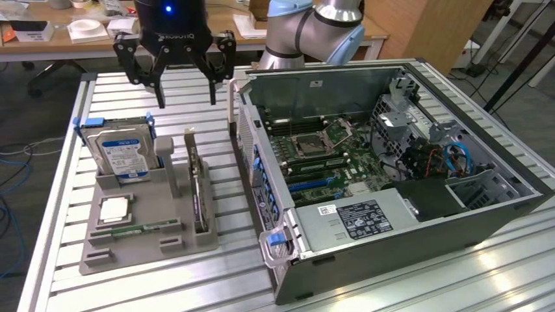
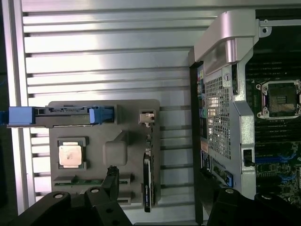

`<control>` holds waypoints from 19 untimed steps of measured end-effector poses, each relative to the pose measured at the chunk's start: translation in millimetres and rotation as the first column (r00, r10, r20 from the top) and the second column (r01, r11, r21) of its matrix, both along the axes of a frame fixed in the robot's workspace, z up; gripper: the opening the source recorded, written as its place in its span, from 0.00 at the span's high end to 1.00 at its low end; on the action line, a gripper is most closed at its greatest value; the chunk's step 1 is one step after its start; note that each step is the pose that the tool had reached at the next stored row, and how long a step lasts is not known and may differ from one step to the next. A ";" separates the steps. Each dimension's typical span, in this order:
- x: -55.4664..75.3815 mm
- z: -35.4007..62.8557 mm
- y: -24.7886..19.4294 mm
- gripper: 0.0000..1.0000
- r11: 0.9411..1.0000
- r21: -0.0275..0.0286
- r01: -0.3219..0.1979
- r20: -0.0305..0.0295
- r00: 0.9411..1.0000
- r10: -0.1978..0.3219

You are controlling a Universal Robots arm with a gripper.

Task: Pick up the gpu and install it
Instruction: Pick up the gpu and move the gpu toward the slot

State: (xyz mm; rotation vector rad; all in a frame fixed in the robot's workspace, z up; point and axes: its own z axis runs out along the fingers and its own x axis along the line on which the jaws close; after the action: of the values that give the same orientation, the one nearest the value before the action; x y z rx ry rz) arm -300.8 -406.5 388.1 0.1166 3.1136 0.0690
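**Claw.** The claw is spread wide, its two fingers well apart with nothing between them. In the exterior view it hangs above the worktop, at about 12 o'clock from the grey holder tray and clear of everything on it. The robot arm stands behind the computer case.

**Gpu.** The gpu stands on its long edge in a slot along the tray's 3 o'clock side, as the exterior view has it. Its bracket end points toward 12 o'clock. Nothing touches it, and it sits well apart from the claw. It is not in the case. In the wrist view the gpu shows edge-on as a thin dark strip. It lies between the lines of the two fingers, nearer the one that overlaps the tray.

**Other items on the tray, exterior view.**
- The hard drive stands upright in a blue-railed carrier at the 11 o'clock corner.
- The processor chip lies flat toward 9 o'clock.
- The green memory stick lies just beside the chip, on its 5 o'clock side.

**Case.** The computer case lies on its side with the panel off, at 3 o'clock from the tray and near it without touching. The motherboard is exposed.
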 end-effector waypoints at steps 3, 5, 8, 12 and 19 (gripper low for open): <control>0.0 -1.0 -1.1 0.24 1.000 0.000 0.000 0.000 1.000 0.000; 0.0 -1.7 -1.8 0.24 1.000 0.000 0.000 0.000 1.000 0.000; 0.0 -2.6 -2.7 0.24 1.000 0.000 0.000 0.000 1.000 0.000; 0.0 -3.5 -3.5 0.24 1.000 0.000 0.000 0.000 1.000 0.000; 0.0 -5.4 -4.5 0.24 1.000 0.000 0.000 0.000 1.000 0.000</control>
State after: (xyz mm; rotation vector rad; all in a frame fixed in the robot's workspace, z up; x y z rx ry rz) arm -300.8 -411.0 382.7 0.1166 3.1137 0.0687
